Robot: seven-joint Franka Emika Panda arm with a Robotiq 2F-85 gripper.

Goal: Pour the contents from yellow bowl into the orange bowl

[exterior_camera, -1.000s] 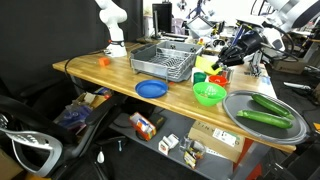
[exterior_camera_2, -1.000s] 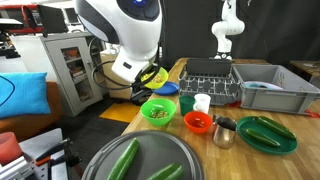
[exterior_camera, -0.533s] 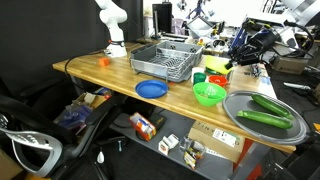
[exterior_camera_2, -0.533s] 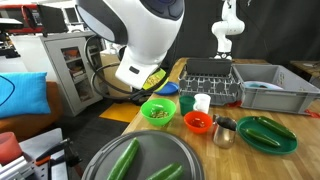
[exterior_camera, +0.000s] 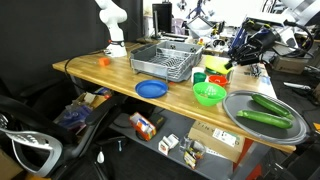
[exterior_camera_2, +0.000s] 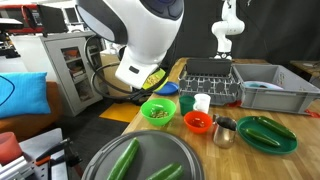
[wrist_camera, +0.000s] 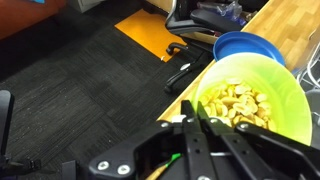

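In the wrist view the claw point(wrist_camera: 196, 124) comes in from the bottom edge. Its 2 dark fingers are pressed together on the near rim of the yellow bowl point(wrist_camera: 275, 112), gripping it. The bowl holds a heap of pale yellow pieces point(wrist_camera: 238, 102) and sits across the edge of the wooden bench point(wrist_camera: 292, 22) in this view. A blue plate point(wrist_camera: 248, 48) lies just beyond it. To the left is dark carpet point(wrist_camera: 70, 90), with an orange mat point(wrist_camera: 150, 35) and a black chair base point(wrist_camera: 190, 62) on it.

In an exterior view the white arm point(exterior_camera_2: 140, 35) fills the upper middle and hides the claw. The yellow bowl point(exterior_camera_2: 153, 76) shows under it, tilted, at the bench's edge beside the blue plate point(exterior_camera_2: 168, 88). Nearer the camera stands a green bowl point(exterior_camera_2: 157, 112) with brownish bits inside. The orange bowl point(exterior_camera_2: 198, 122) is just beside it and sits upright on the bench, apart from the yellow bowl. A white cup point(exterior_camera_2: 202, 102), a metal pitcher point(exterior_camera_2: 224, 131), a dish rack point(exterior_camera_2: 210, 72) and a green plate point(exterior_camera_2: 285, 146) carrying cucumbers point(exterior_camera_2: 262, 128) stand around them.

In an exterior view from farther off, the yellow bowl point(exterior_camera: 213, 66) is a small bright patch below the dark end of the arm point(exterior_camera: 250, 45), behind the green bowl point(exterior_camera: 209, 94). The claw's grip cannot be made out here. The blue plate point(exterior_camera: 152, 89) lies in front of the dish rack point(exterior_camera: 165, 62). A round grey tray point(exterior_camera: 228, 108) holds 2 cucumbers point(exterior_camera: 268, 110).
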